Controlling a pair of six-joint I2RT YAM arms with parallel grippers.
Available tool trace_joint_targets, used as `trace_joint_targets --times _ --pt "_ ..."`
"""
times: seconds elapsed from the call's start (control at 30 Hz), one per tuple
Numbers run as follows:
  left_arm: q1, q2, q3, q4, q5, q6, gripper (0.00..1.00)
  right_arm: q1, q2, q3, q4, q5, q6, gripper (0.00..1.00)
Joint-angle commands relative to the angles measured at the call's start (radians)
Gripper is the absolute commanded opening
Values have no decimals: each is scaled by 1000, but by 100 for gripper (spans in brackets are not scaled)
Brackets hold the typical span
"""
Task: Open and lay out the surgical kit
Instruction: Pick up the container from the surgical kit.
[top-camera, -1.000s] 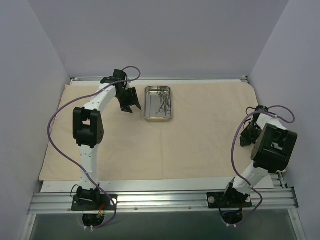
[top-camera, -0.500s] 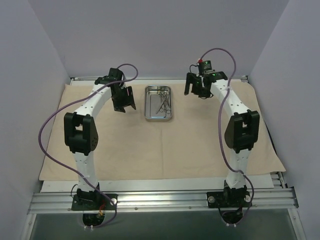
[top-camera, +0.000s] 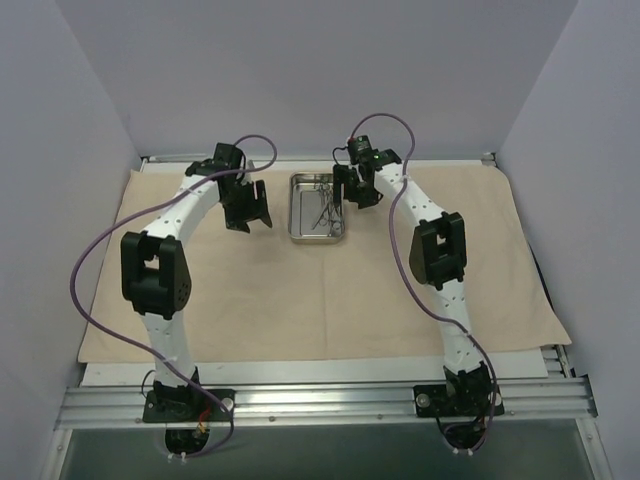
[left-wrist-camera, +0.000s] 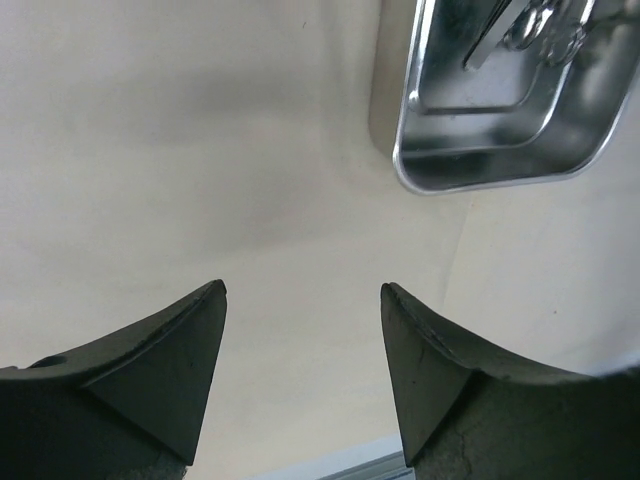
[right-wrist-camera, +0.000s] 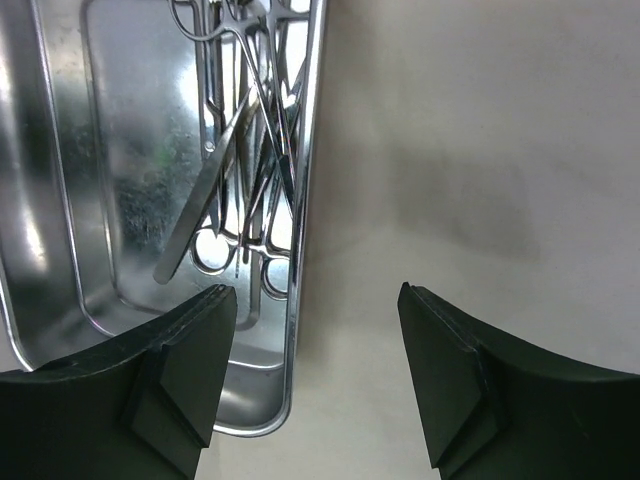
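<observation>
My right gripper (right-wrist-camera: 315, 300), wide and empty, hangs over the right long rim of the tray (top-camera: 305, 226), which lies far-centre on the cloth (top-camera: 330, 300), long axis running away from me; my left gripper (left-wrist-camera: 303, 295), also wide, hovers farther off, leftward.

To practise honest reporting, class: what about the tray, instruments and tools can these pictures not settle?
- Top view: instruments too small to count.
- Right wrist view: tray cut off by the top edge; instruments overlap, number unclear.
- Left wrist view: only a tray corner shows, rest beyond the top edge.
- Top view: right tool is a small dark shape; fingertip height above tray unclear.
</observation>
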Motion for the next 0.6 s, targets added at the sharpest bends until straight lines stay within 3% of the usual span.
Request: trace_joint_targets --times 0.0,0.3,0.43,0.57 --pt "-2 55 128 61 43 46 72 -5 -74 -62 -25 30 35 66" --pt "-31 409 617 -3 56 133 71 -11 -260 -217 -90 105 -3 71" --pt "-56 504 720 -2 17 140 71 -13 -369 -357 -63 103 -8 72" --pt "-87 534 713 37 -32 140 71 -20 -452 -434 -66 116 -21 72"
